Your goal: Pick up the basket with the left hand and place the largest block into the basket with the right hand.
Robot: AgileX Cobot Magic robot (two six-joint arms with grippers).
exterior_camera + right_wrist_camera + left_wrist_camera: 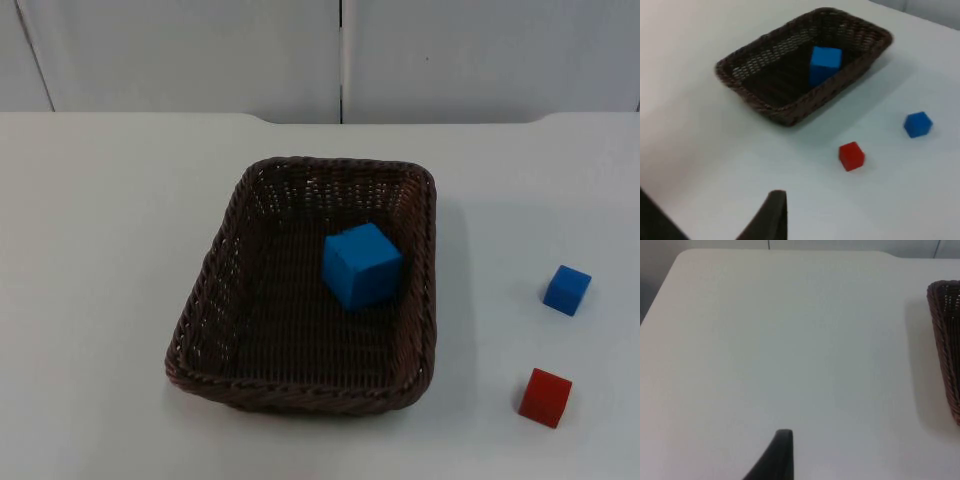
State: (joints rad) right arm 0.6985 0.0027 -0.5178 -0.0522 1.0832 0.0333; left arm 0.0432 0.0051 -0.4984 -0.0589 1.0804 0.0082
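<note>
white table [110,250]: brown basket [205,300] holds large blue block [361,264]; end effector states: cannot tell.

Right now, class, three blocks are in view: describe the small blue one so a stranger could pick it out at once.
Find the brown wicker basket in the middle of the white table. Two small blocks lie outside it, toward the right arm's side. The small blue block is the one nearer the wall; its neighbour is the red block, and the large blue block lies inside the basket.
</note>
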